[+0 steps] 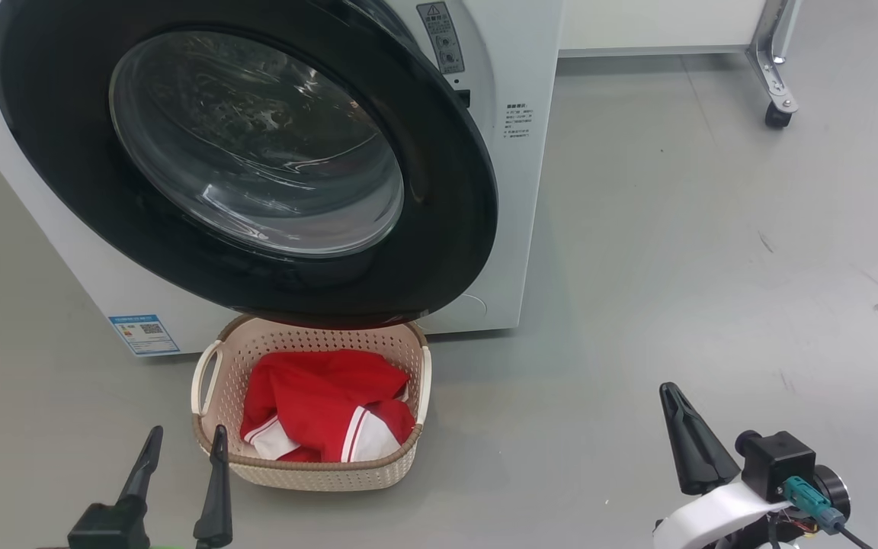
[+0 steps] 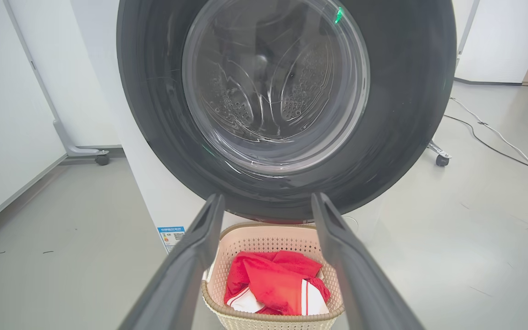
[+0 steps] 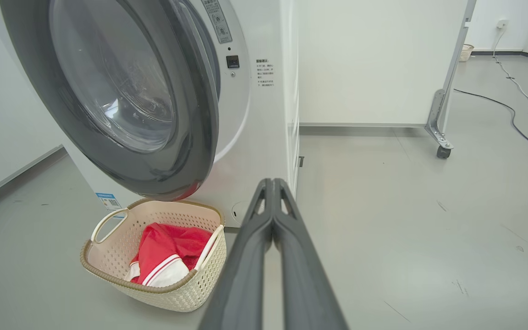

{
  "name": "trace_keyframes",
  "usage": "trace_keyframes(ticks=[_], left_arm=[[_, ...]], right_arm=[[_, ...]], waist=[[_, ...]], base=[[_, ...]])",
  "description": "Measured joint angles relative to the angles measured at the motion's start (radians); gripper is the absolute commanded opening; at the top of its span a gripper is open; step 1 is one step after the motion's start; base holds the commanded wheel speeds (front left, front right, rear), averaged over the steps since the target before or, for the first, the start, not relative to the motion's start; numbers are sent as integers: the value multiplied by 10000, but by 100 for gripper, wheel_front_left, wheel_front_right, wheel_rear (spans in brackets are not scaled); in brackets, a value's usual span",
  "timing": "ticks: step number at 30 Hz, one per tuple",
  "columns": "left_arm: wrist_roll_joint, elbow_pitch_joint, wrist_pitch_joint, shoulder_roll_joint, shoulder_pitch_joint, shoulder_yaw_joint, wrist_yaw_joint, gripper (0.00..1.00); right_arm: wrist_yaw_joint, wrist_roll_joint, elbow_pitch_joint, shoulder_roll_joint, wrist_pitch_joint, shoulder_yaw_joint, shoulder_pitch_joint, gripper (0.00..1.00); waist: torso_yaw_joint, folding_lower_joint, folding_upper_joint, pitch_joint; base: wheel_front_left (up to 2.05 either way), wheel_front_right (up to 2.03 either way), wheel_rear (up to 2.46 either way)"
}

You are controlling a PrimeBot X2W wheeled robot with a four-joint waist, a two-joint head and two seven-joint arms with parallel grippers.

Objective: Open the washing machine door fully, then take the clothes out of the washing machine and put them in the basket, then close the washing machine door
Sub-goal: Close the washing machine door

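Note:
The washing machine door [image 1: 439, 229], glossy black with a bulging glass bowl, hangs over the basket's far end. In the right wrist view the door [image 3: 190, 114] stands slightly ajar from the white washing machine [image 3: 264, 137]. The cream basket [image 1: 309, 461] sits on the floor in front and holds the red clothes [image 1: 317, 404] with white trim. My left gripper [image 1: 187, 433] is open and bare, just left of the basket; in its wrist view its fingers [image 2: 200, 247] frame the basket [image 2: 264, 238]. My right gripper [image 1: 671, 393] is shut on nothing, far to the basket's right.
Grey floor spreads to the right of the machine. A white panel on a wheeled metal leg [image 1: 778, 114] stands at the back right, and another caster [image 2: 102, 159] at the back left. A cable [image 3: 511, 114] runs along the floor far right.

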Motion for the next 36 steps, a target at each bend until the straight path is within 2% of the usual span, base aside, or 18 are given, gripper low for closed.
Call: trace_keyframes(ticks=[5,8,15,22,29,36], left_arm=[[84,-15,27,-10,-1,-29,4,100],[226,-59,94,-48,-6,-79,4,100],[274,-309,105,-115,-24,-77,4,100],[504,-441,136,-232,-139,-98,4,100],[579,-604,136,-360,-523,-272,4,100],[669,-732,134,-581,-986,-393,4,100]], right_arm=[[90,-19,61,-71,0,69,-71,0],[267,-105,69,-199,0,201,-366,0],[604,-274,-27,-207,109,834,-1694,0],[782,-372,-71,-205,385,1409,-3057,0],[872,-297,128,-163,802,1958,-4484,0],[874,38,554,-163,1124,2092,-5812,0]], waist=[[62,0,0,0],[211,0,0,23],[433,0,0,251],[594,0,0,642],[818,0,0,1172],[1105,0,0,1753]], base=[[0,0,0],[0,0,0],[0,0,0],[0,0,0],[0,0,0],[0,0,0]])
